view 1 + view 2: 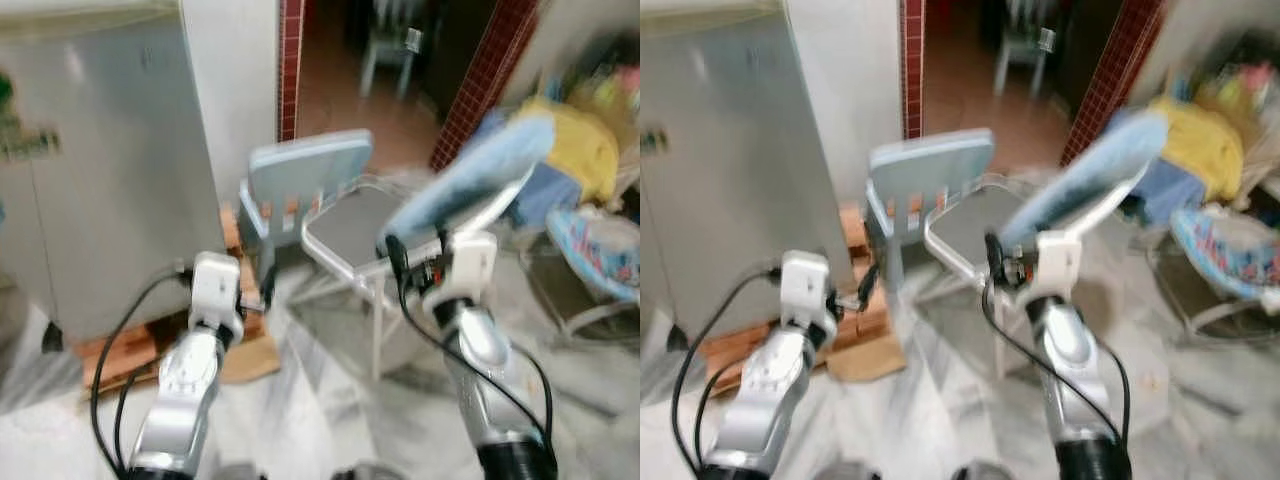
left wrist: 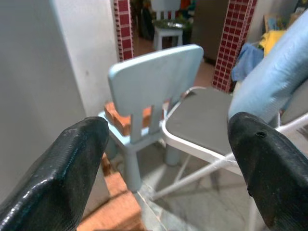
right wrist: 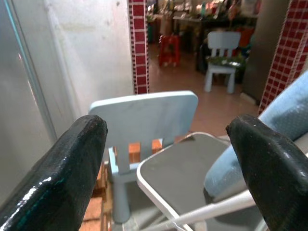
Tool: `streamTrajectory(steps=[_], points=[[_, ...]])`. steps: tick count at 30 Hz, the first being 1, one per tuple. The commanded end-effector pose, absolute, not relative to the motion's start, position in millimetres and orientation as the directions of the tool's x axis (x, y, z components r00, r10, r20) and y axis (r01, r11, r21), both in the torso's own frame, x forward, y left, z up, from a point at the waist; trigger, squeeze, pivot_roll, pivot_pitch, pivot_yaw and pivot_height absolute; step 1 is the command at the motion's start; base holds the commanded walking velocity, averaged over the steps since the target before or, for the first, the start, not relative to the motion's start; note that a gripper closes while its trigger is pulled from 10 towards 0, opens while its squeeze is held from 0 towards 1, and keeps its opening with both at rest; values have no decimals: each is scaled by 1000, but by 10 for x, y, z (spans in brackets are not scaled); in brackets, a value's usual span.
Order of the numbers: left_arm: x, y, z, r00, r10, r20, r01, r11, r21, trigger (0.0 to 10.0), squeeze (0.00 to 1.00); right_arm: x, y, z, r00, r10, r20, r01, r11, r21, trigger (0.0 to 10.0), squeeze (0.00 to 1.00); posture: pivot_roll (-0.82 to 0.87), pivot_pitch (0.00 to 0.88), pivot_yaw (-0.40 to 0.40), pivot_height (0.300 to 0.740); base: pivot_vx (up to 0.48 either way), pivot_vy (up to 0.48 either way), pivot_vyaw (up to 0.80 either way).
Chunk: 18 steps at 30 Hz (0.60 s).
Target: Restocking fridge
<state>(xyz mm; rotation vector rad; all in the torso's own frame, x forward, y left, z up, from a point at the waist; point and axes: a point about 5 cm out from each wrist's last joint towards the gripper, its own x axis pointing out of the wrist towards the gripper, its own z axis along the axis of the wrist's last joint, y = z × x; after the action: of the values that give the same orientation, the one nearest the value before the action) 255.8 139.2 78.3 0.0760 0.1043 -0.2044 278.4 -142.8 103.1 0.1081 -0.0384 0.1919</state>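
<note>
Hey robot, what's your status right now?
Left gripper and right gripper open, empty. Fridge ahead-left, closed. Small blue chair, folding chair in the way.

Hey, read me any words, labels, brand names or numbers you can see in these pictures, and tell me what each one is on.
None can be read.
Fridge: green and pale stickers on its door, too blurred to read.
Right gripper: a small red and white mark on its wrist in the left eye view, too small to read.
Light blue chair and folding chair: no lettering visible.
</note>
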Motion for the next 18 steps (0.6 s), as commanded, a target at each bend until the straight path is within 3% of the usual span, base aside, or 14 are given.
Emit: streamTrajectory(steps=[1, 13, 18], points=[[2553, 1429, 804, 976, -194, -105, 202, 976, 79, 10000, 0, 2793, -1384, 1080, 979, 193, 70, -199, 974, 108, 10000, 0, 59, 16, -46, 740, 0, 480, -800], [2532, 1423, 755, 968, -197, -153, 208, 976, 65, 10000, 0, 2780, -1377, 1049, 979, 193, 62, -199, 974, 112, 10000, 0, 65, 18, -46, 740, 0, 464, -766], [2521, 1395, 758, 961, -228, -157, 244, 965, 92, 10000, 0, 2788, -1339, 1044, 975, 213, 60, -218, 970, 110, 10000, 0, 68, 17, -49, 740, 0, 427, 0]])
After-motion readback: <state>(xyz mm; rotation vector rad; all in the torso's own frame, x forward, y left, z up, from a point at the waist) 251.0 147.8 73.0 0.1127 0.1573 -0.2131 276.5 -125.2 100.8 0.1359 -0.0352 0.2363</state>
